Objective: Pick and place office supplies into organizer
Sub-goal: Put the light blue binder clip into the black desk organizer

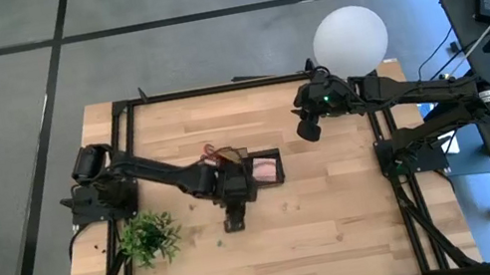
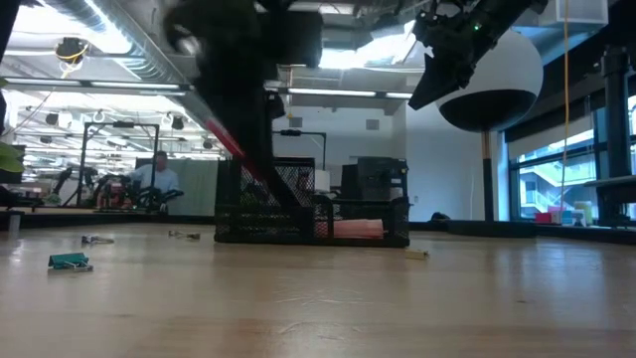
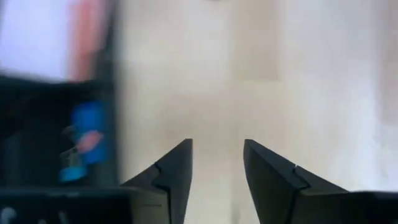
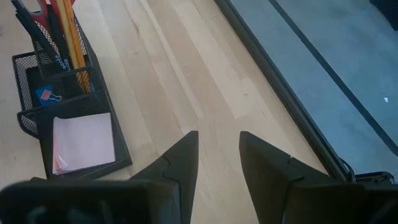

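One black wire-mesh organizer (image 4: 71, 118) holds a square pink pad (image 4: 83, 142).

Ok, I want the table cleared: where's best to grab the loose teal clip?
Take the teal clip across its short sides, coming straight down: it lies flat and low on the table, clear of the organizer, so a side approach finds little to pinch.

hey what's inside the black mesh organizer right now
The organizer holds a pink sticky-note pad in one compartment, a blue clip in another, and upright pencils and dark pens in the tall section. That section's bottom is hidden behind mesh.
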`<state>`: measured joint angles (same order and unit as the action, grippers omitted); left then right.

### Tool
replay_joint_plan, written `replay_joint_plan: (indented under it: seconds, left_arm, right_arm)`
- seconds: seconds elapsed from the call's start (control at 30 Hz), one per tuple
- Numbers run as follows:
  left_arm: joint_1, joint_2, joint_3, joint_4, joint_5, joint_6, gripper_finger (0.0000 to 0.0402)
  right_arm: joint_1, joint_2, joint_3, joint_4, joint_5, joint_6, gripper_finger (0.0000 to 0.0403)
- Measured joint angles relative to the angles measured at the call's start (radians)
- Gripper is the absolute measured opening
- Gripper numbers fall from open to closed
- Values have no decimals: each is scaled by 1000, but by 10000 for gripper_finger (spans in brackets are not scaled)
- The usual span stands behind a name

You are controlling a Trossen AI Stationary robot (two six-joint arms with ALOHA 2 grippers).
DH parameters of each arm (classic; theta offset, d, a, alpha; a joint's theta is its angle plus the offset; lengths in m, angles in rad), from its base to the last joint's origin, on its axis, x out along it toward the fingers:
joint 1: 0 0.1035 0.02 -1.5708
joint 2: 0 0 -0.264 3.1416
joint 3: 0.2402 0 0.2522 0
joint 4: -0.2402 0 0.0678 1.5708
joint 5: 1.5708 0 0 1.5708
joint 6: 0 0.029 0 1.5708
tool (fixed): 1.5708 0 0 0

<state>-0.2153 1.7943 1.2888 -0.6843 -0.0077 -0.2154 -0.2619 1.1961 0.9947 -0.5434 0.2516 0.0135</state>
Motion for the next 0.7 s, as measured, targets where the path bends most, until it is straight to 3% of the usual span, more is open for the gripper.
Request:
replay_joint_plan:
  seconds: [0.23,0.7]
  left_arm:
    - [-134,0,-2,-11,51,191,157]
    - [-243,0,-71,-78,25,55,155]
  right_arm:
    - [0,0,0,0,0,0,122]
    - [0,0,0,19,0,4,122]
